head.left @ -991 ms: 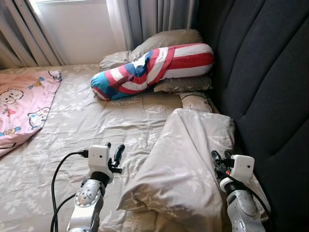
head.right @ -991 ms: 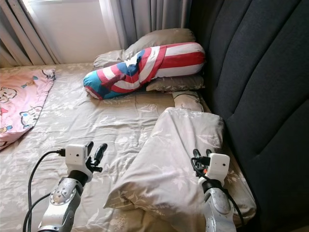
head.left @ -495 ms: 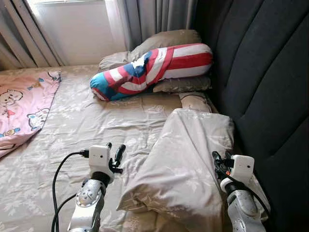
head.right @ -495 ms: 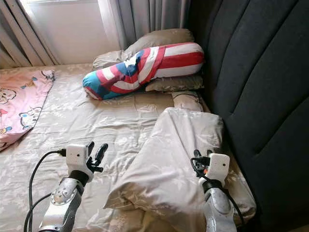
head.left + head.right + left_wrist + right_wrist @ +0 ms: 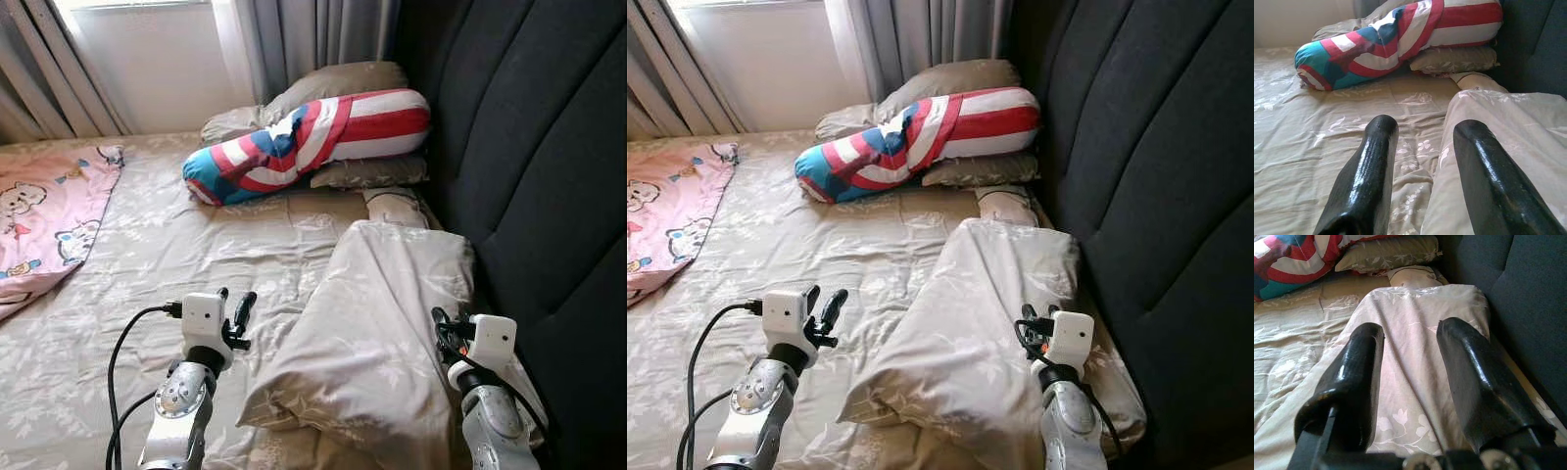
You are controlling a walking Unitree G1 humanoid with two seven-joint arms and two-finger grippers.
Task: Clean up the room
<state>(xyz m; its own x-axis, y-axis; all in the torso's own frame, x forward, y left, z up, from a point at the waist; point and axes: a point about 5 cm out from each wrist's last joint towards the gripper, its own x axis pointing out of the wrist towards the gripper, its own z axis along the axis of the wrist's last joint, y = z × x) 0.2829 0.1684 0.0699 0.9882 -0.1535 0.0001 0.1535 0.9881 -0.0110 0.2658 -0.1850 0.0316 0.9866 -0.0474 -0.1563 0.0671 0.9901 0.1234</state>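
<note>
While poised above the bed, held both grippers spread apart and gripping nothing. Kept the left gripper over the floral beige sheet, just beside the near left edge of the beige pillow, fingers parted with bare sheet between them. Hovered the right gripper low over the right side of that pillow, close to the dark padded headboard, fingers parted over the pillowcase; whether touching the fabric could not be told.

Found no bins or baskets among these things. Lay tilted along the headboard side, that beige pillow, its near corner drooping onto rumpled sheet and its far end just beside a smaller pale cushion. Rested farther up the bed a long bolster in red, white and blue stripes, propped across two flat beige pillows in the corner where headboard met grey curtains. Spread over the far left part of the mattress a pink cartoon-print blanket, its edge running diagonally, well apart from both grippers.

Left a broad stretch of wrinkled sheet open between blanket and beige pillow, ahead of the left gripper up to the bolster. Left little room on the right: narrow strip of pillow, then the headboard rising straight beside the right gripper. Trailed a black cable from the left wrist down toward the near edge.
</note>
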